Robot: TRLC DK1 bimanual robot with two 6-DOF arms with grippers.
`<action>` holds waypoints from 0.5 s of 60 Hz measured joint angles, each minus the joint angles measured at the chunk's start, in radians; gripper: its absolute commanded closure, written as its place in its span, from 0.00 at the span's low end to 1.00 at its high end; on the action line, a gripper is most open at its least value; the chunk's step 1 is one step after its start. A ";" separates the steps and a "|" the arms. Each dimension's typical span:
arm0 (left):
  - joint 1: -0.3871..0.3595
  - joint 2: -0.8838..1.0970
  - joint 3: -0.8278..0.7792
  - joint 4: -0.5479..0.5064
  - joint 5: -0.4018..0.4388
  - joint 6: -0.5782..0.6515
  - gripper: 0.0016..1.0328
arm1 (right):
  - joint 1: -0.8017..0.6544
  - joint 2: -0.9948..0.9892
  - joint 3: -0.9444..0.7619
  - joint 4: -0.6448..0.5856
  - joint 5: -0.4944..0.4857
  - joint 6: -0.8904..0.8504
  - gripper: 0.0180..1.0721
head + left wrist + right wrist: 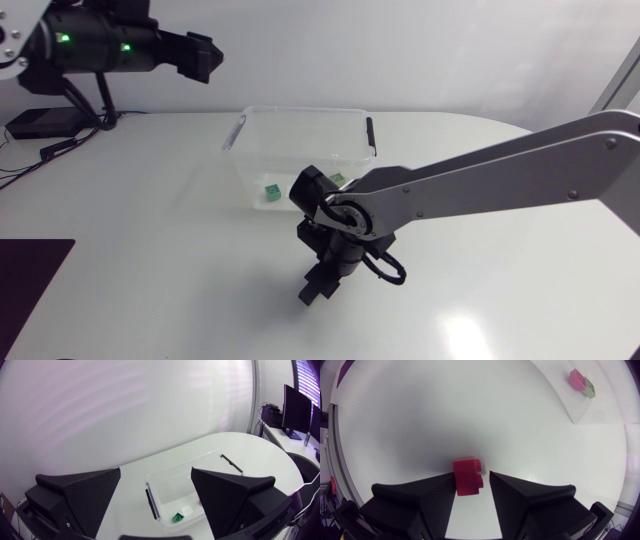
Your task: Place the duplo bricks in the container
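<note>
My right arm [500, 180] is a long silver-grey link dotted with small dark screws [573, 194], ending in round black joints [345, 218]. A black cable [388, 270] loops out at four o'clock of the wrist. My left arm [100, 45] is black-cased with two green lights [66, 40]. The left gripper [156, 470] and right gripper [472, 474] have matte black wedge fingers, finely textured.

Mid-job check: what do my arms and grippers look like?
The right arm has silver-grey links, black joints and a black cable loop at the wrist. The left arm shows black, with two green lights. The left gripper and right gripper are matte black, with broad wedge-shaped fingers.
</note>
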 measured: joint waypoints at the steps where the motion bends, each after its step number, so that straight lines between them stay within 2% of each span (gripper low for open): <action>1: 0.002 -0.014 -0.010 -0.003 0.000 0.000 0.04 | 0.001 0.000 0.000 0.001 0.000 0.000 0.72; 16: 0.042 -0.212 -0.190 -0.019 0.000 0.001 0.04 | 0.019 -0.036 -0.023 0.029 0.007 0.000 0.75; 30: 0.063 -0.369 -0.358 -0.021 0.001 0.001 0.04 | 0.019 -0.219 -0.034 -0.013 0.012 0.008 0.75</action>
